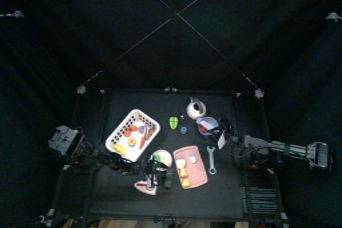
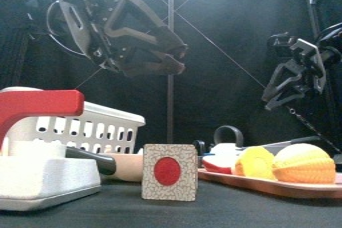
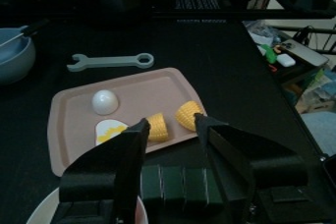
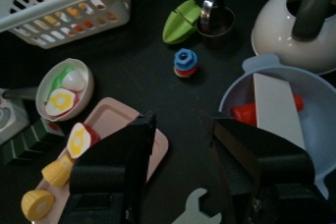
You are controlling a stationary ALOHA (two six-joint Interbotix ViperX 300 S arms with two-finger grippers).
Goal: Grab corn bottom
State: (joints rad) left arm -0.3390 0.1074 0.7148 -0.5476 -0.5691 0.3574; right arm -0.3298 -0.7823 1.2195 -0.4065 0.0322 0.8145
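Note:
The corn lies in pieces on a pink tray (image 3: 79, 120): one piece (image 3: 157, 127) and another (image 3: 191, 116) side by side, with a yellow-and-white piece (image 3: 114, 130) next to them and a white egg (image 3: 104, 98) behind. My left gripper (image 3: 171, 128) is open and empty, hovering just above and short of the corn pieces. In the front view the corn (image 2: 254, 162) sits on the tray (image 2: 287, 184) at the right. My right gripper (image 4: 184, 128) is open and empty, above the table between the tray (image 4: 116, 125) and a bowl (image 4: 250, 90).
A grey wrench (image 3: 112, 61) and the blue bowl (image 3: 14, 56) lie beyond the tray. A white basket (image 1: 131, 132), a kettle (image 1: 197, 108), a green piece (image 4: 180, 22), a small stacked toy (image 4: 187, 63) and a plate with an egg (image 4: 63, 85) crowd the table.

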